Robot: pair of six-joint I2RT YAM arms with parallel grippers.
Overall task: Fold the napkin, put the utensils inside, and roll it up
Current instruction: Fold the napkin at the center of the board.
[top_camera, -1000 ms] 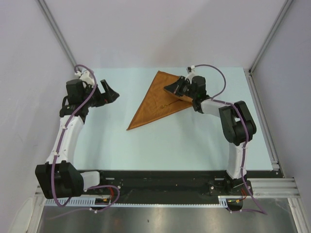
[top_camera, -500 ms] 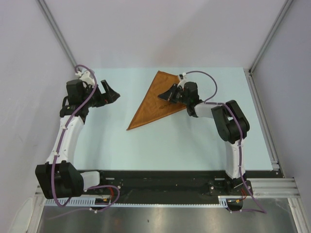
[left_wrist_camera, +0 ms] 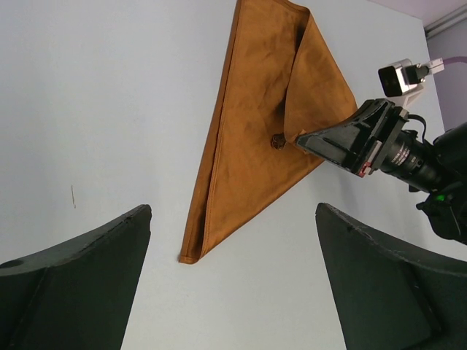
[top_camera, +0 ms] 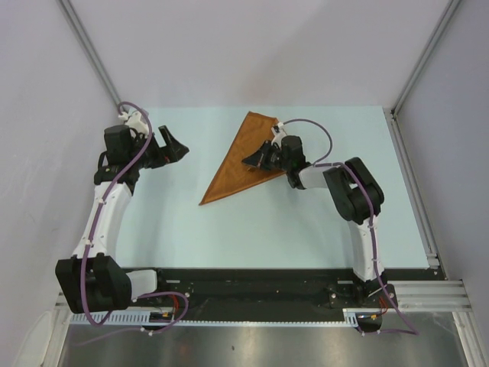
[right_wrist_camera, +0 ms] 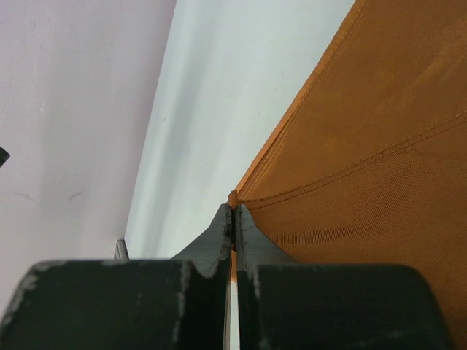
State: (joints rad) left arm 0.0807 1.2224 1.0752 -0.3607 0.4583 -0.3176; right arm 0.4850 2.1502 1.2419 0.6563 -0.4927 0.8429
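- Napkin (top_camera: 229,172) work is being pictured on a pale blue table (top_camera: 306,222). The rust-orange cloth is being shown as a long folded triangle on the half of the table toward 12 o'clock. Its narrow tip is pointing to 7 o'clock and its broad end to 12 o'clock.
- One corner of the cloth is being pinched by the right gripper (top_camera: 246,161). Its fingers (right_wrist_camera: 211,244) are being pressed fully together, with only the stitched hem showing between them.
- The right arm is being reached in from 3 o'clock, with the gripper pointed toward 9 o'clock. The pinched corner is being held over the middle of the triangle, so that a flap of cloth is being drawn across the layer beneath it.
- In the left wrist view, the flap is being seen raised a little off the lower layer at the pinch. The rest of the napkin is lying flat on the table.
- The left gripper (top_camera: 177,147) is being held at 9 o'clock from the napkin, over bare table and well apart from the cloth. Its fingers (left_wrist_camera: 80,284) are being held spread wide, with nothing between them.
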